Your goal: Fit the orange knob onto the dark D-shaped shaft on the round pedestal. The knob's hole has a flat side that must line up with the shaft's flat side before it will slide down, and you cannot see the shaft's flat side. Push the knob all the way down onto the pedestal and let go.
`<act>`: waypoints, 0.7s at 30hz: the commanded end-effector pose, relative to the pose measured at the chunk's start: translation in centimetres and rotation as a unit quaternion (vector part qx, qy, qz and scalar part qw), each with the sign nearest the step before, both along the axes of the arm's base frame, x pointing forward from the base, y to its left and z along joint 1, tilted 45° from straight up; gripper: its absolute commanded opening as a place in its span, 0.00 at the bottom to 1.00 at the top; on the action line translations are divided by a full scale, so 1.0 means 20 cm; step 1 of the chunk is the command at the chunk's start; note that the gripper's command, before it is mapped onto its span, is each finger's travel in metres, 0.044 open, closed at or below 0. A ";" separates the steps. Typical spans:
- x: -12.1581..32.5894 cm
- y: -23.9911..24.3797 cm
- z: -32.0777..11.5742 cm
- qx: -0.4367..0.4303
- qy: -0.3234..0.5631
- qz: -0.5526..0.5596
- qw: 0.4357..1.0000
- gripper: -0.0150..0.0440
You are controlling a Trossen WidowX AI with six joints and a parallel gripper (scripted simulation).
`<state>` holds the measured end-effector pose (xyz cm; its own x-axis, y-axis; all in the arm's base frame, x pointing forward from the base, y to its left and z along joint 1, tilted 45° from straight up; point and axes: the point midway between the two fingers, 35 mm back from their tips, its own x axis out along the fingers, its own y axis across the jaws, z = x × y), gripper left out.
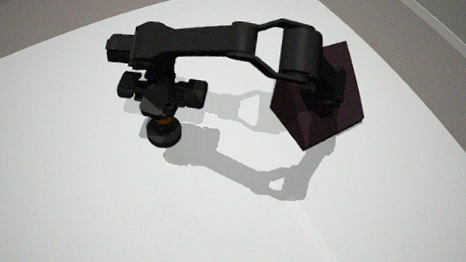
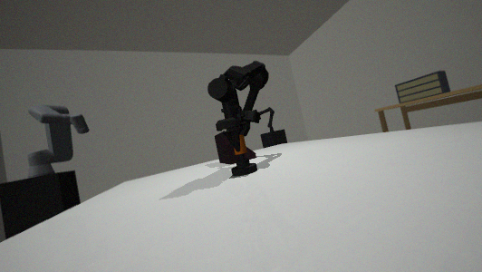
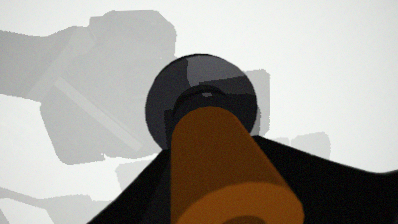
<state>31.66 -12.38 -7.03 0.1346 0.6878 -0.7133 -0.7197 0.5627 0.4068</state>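
Note:
The orange knob (image 1: 166, 121) (image 2: 241, 146) (image 3: 220, 155) is upright between the fingers. My gripper (image 1: 160, 106) (image 2: 238, 141) (image 3: 211, 150) is shut on it, above the pedestal. The dark round pedestal (image 1: 164, 139) (image 2: 245, 170) (image 3: 225, 65) stands on the table. In the exterior view a short stretch of the dark shaft (image 2: 243, 160) shows between the knob's lower end and the pedestal, so the knob is not against the pedestal. Whether the shaft's tip is inside the hole is hidden. The shaft's flat side cannot be seen.
The arm's dark maroon base block (image 1: 348, 90) (image 2: 224, 150) stands on the white table (image 1: 135, 214) (image 2: 317, 218). Shadows of the arm lie around the pedestal. Another grey arm (image 2: 60, 136) on a black block and a wooden table (image 2: 426, 104) stand in the background.

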 end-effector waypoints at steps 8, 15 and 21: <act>0.01 -0.01 -0.01 -0.010 -0.045 0.045 0.998 0.25; 0.01 0.00 -0.02 -0.010 -0.045 0.045 0.998 0.25; 0.00 0.01 -0.02 -0.010 -0.045 0.045 0.998 0.25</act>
<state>31.85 -12.35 -7.35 0.1362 0.6850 -0.7157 -0.7986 0.5034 0.3299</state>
